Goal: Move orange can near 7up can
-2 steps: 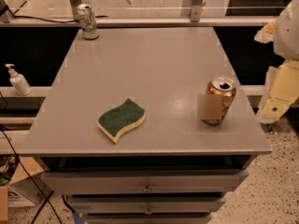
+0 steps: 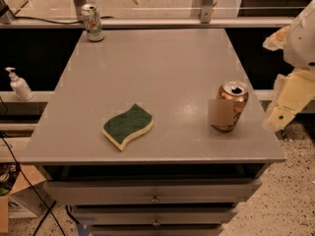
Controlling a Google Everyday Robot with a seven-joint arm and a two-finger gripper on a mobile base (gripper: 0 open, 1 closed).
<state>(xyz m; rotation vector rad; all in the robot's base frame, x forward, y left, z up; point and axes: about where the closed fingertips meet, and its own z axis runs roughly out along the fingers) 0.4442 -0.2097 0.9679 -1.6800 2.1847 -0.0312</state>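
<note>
- Change since the earlier frame: slight. The gripper (image 2: 288, 102) has moved slightly left, toward the table's right edge, and every item on the top lies where it lay.
- Gripper: cream-yellow, blocky plastic parts below a white rounded arm shell. It hangs just right of the table (image 2: 147, 68) by the near-right corner, level with the orange can and apart from it. Open or closed: open.
- Orange can (image 2: 230, 106): upright on the table close to the near-right corner, the item nearest the gripper. Shiny copper-orange metal cylinder with a silvery top and a dark drinking hole. Contents not visible.
- Sponge (image 2: 128, 126): lying flat, near and left of centre, well apart from the orange can. Wavy S-shaped outline, with a rough dark green scouring face over a pale yellow foam layer.
- 7up can (image 2: 92, 22): upright at the far-left corner, diagonally across the top from the orange can and well apart from it. White-silver metal with green and small red markings. Top detail too small to tell.
- Table: flat grey top, smooth with a faint sheen, squared edges.
- Drawers (image 2: 155, 193): stacked under the top, grey fronts with small central knobs, shut. Contents hidden.
- Pump bottle (image 2: 19, 86): white plastic, on a ledge left of the table. Contents cannot be told.
- Cardboard box (image 2: 12, 200): brown, on the floor at near left, partly cut off. Contents unclear.
- Floor (image 2: 280, 205): pale and speckled.
</note>
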